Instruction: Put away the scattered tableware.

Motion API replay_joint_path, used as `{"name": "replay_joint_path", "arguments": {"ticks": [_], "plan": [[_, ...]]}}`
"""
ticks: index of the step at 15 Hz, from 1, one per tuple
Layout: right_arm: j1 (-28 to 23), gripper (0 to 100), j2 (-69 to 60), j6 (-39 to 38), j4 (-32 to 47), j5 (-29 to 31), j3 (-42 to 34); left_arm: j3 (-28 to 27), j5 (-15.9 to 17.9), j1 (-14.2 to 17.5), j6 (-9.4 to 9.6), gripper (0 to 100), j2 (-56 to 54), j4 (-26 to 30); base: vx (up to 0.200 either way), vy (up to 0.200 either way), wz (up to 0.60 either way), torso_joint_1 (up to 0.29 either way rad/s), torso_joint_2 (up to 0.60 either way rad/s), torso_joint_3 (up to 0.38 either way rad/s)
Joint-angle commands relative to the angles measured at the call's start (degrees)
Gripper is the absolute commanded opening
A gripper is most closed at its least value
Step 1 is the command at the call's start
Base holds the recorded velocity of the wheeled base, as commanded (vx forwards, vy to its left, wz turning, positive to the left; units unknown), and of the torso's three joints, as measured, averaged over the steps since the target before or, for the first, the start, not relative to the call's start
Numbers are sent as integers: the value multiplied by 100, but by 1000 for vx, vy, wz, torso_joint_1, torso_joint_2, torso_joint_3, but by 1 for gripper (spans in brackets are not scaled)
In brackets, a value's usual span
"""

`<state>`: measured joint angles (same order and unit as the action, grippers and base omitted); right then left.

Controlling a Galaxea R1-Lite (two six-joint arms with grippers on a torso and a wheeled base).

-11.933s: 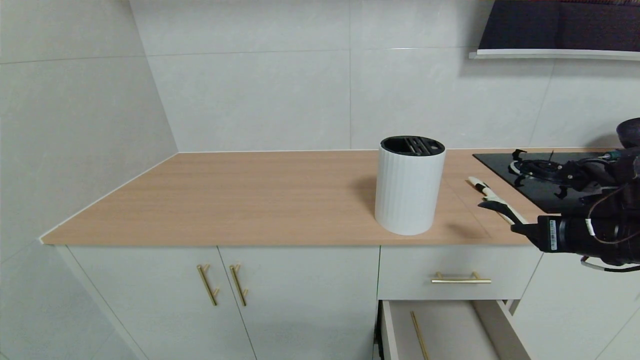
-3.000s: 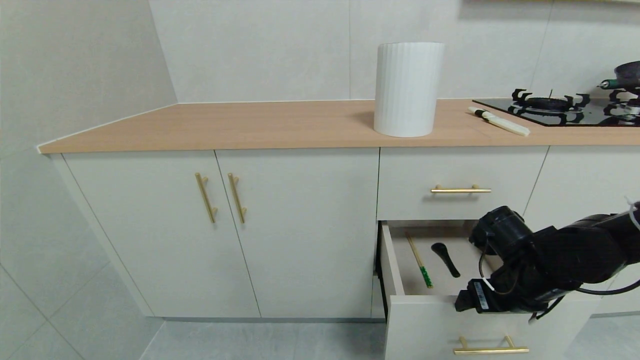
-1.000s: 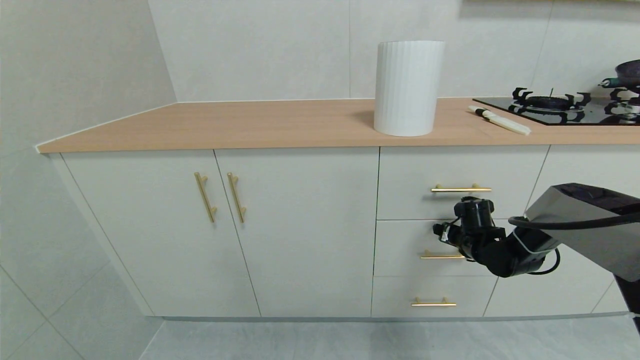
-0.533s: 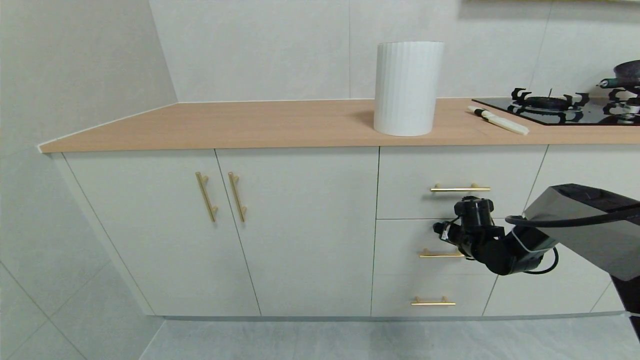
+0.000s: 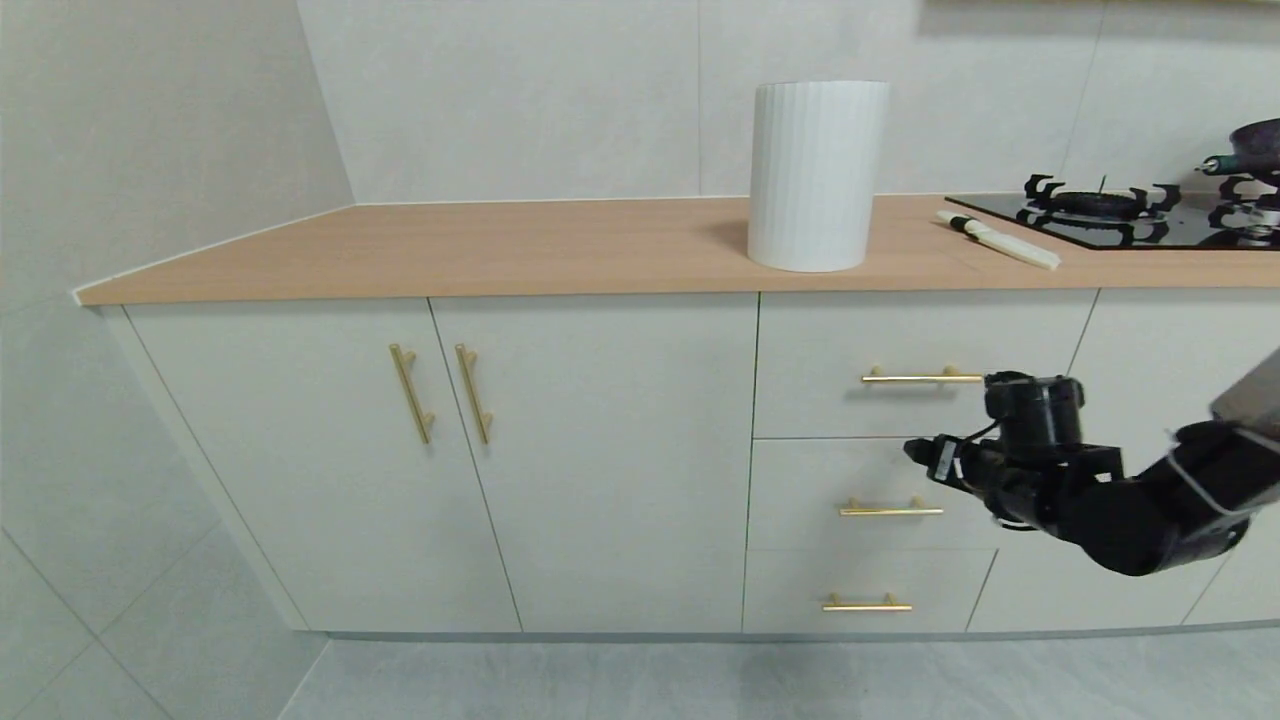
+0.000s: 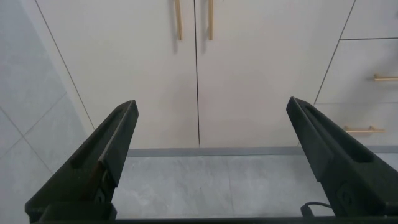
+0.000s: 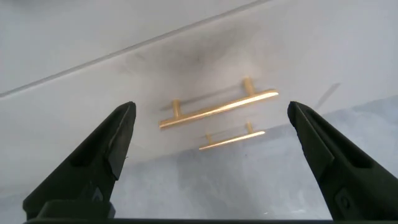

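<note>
One long wooden desk (image 5: 450, 250) up top, running left to right above a cabinet front (image 5: 600, 450) closed flush all the way across. Standing on the desk, right of centre: a tall white ribbed holder (image 5: 818, 175). Farther right, set into the desk: a black hob (image 5: 1100, 215).

Lower down, just in front of the middle drawer (image 5: 820, 470): the right gripper (image 5: 925, 458), spread wide and holding nothing, the drawer's brass handle (image 7: 217, 109) framed between its fingers but untouched. Low above the floor (image 6: 217, 180), facing the double doors (image 6: 198, 62): the left gripper (image 6: 211, 106), likewise spread and empty.

Lying flat on the desk between holder and hob, near the hob's left edge: a slim cream utensil (image 5: 995, 240) (a sheathed knife, at a guess), apparently the tableware not yet put away.

Probably next: fetching that utensil with the right gripper.
- Back straight off the drawer front first, so as not to snag the handle.
- Rise above the desk edge before reaching in.
- Come down across the utensil's narrow width, near its middle, well clear of holder and hob grates.
- Close gently and lift level.
</note>
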<state>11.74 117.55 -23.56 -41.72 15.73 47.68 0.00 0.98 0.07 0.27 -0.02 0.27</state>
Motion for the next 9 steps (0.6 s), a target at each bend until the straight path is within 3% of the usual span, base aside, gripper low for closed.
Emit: {"name": "replay_joint_path", "arguments": {"ticks": [1,4,6,9], "plan": [[48,100,-2501,177,-12,168,-1542,0,-1,1,8,100,2,0,0,0,0,0,0,0],[39,100,-4680,783,6,502,-2799,0,-1,1,0,100,2,0,0,0,0,0,0,0],[-14,100,-5629,1029,67,502,-3212,0,-1,1,0,100,2,0,0,0,0,0,0,0],[-471,100,-7493,1328,1192,449,-3537,0,-1,1,8,100,2,0,0,0,0,0,0,0]]}}
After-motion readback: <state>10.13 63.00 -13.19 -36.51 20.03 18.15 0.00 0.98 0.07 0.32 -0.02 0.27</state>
